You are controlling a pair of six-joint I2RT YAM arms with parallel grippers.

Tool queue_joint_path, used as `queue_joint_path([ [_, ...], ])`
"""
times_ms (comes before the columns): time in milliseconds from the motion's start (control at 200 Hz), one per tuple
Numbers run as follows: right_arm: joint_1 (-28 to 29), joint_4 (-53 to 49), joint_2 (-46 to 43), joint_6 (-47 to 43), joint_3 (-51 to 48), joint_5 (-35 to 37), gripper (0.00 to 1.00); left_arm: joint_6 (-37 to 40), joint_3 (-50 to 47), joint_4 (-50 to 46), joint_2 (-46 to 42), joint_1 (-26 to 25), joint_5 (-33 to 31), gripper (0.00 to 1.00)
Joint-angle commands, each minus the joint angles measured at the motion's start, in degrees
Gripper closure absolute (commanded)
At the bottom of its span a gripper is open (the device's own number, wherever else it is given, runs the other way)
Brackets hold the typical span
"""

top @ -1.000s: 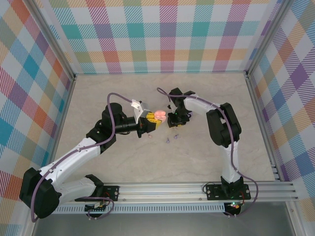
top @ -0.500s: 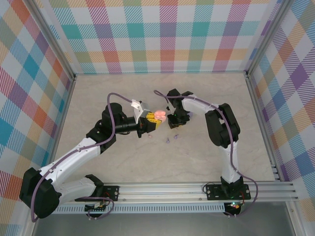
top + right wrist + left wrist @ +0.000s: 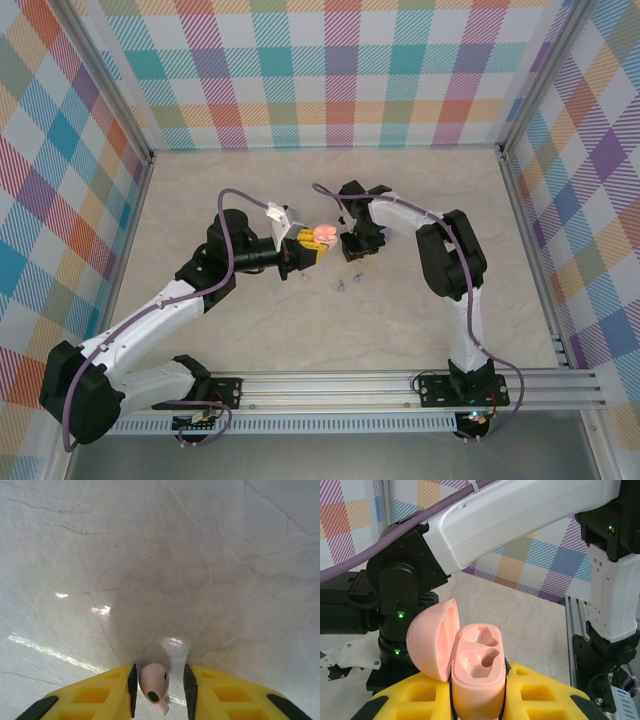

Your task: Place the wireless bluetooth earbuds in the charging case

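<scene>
Now, nearest the bases, two lilac earbuds [image 3: 342, 286] lie loose on the table [image 3: 250, 340], at about 6 o'clock from the right gripper [image 3: 159, 670]. That gripper hangs low over the table, jaws set narrow around a pale pink earbud [image 3: 153, 680] whose stem points toward 5 o'clock. A sliver of gap shows on the bud's right side, so I cannot tell whether the pads truly bite. Beyond, at 10 o'clock from it, the left gripper [image 3: 479, 700] is clamped on the charging case [image 3: 476, 672], lid [image 3: 432, 637] swung open toward 9 o'clock, both wells empty. The pickup looks like the step in hand. Squeeze until the bud sits firm and lift straight. Then line the stem up with a well before lowering, case held steady.
</scene>
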Motion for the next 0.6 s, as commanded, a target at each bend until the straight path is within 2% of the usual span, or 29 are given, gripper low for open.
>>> queue_joint_path([
  [0,0.73,-1.63,2.67,0.68,1.15,-0.52,0.67,-0.48,-0.23,0.20,-1.44,-0.63,-0.21,0.81],
  [255,0.89,-1.91,3.82,1.07,1.85,-0.07,0.69,-0.49,-0.30,0.16,-1.40,-0.59,-0.17,0.81],
  [595,-0.24,0.21,2.54,4.61,0.78,-1.56,0.79,-1.12,-0.36,-0.61,-0.81,-0.63,-1.16,0.81],
])
